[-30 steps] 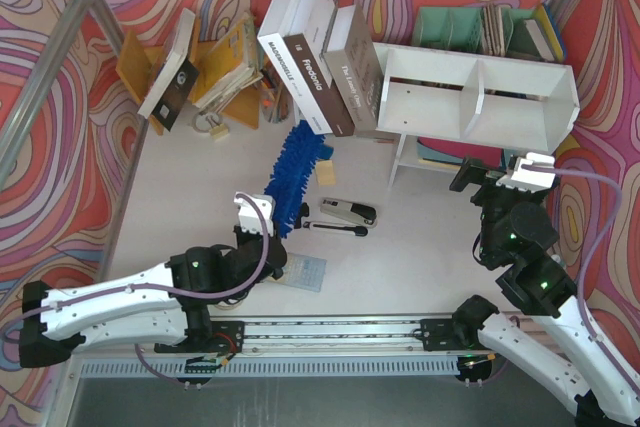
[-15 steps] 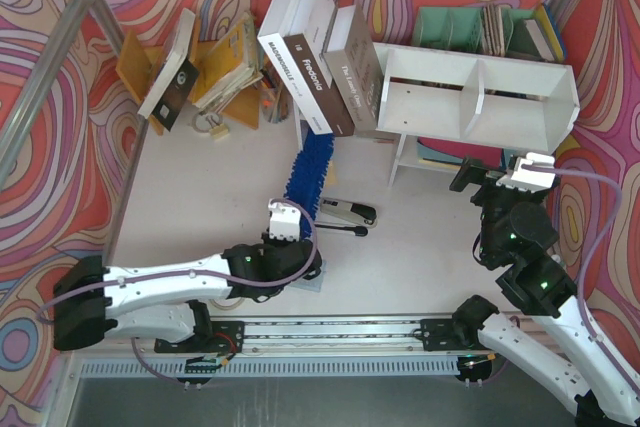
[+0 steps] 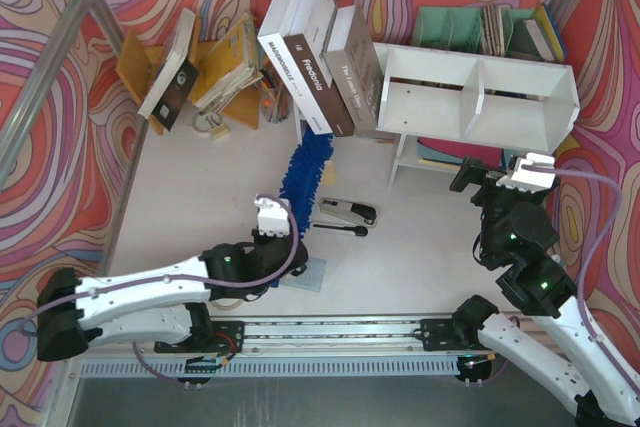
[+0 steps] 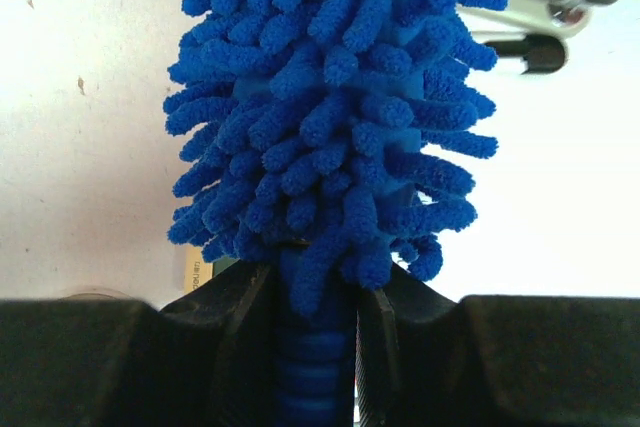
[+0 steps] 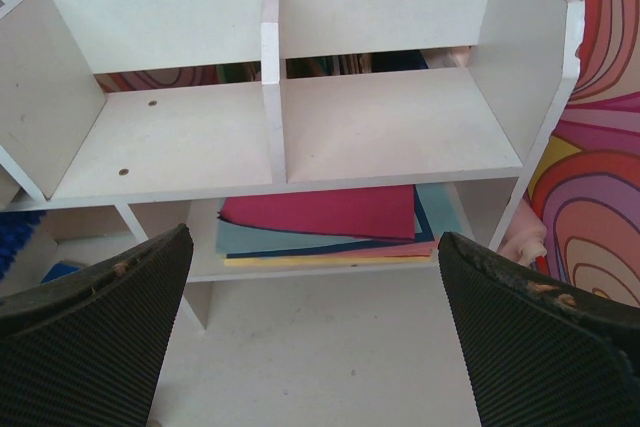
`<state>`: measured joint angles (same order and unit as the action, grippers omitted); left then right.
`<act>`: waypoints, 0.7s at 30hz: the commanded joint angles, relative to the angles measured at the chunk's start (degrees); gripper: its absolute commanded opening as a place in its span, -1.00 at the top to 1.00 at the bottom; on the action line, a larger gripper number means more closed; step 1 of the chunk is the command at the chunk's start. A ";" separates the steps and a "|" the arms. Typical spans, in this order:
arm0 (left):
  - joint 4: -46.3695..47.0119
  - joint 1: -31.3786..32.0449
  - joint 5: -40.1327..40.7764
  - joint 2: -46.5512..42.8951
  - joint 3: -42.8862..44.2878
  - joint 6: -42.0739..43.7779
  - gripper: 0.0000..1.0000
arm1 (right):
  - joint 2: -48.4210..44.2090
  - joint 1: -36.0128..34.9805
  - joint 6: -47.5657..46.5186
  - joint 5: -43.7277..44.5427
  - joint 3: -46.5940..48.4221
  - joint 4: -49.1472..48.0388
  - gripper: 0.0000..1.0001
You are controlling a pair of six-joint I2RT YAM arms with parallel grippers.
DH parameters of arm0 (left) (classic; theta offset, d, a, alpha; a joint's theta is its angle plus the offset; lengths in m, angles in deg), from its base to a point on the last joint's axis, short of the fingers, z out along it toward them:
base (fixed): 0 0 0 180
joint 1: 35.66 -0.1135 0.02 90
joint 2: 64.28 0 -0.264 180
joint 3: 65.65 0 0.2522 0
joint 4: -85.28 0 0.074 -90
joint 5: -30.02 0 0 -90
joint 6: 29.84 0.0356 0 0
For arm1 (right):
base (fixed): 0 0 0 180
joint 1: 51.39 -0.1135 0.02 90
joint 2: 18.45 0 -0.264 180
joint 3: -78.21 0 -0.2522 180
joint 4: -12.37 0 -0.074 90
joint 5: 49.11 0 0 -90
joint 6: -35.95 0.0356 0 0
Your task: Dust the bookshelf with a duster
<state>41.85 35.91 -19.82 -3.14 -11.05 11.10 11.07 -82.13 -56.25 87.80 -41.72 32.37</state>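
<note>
The duster (image 4: 330,97) is bright blue. The bookshelf (image 5: 380,127) is white. The walls (image 3: 50,97) have pink and orange swirls.

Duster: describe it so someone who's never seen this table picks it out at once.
Start at the white bookshelf, far right in the top view, then go left to the leaning books. In front of them the duster stretches down to the left pincer, which is shut on its handle. It is the only fluffy royal-blue thing; the stapler beside it is smooth, grey and black.
</note>
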 commanded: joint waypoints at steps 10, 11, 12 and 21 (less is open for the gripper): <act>-2.15 -2.18 1.20 -0.60 3.07 1.23 1.00 | -1.22 -0.02 -0.54 1.16 -0.51 -1.76 -0.97; -2.00 -2.92 -0.54 0.16 2.96 1.09 1.00 | -1.22 -0.04 -0.63 1.16 -0.45 -1.76 -0.97; -1.95 -3.34 -2.45 1.25 2.89 0.89 1.00 | -1.22 -0.02 -0.69 1.16 -0.50 -1.76 -0.97; -1.47 -5.13 -10.93 7.66 1.27 -2.40 1.00 | -1.26 -0.02 -0.76 1.09 -0.51 -1.85 -0.97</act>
<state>40.10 31.58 -29.26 3.68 -8.62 11.01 10.44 -82.13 -56.25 87.98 -41.92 32.37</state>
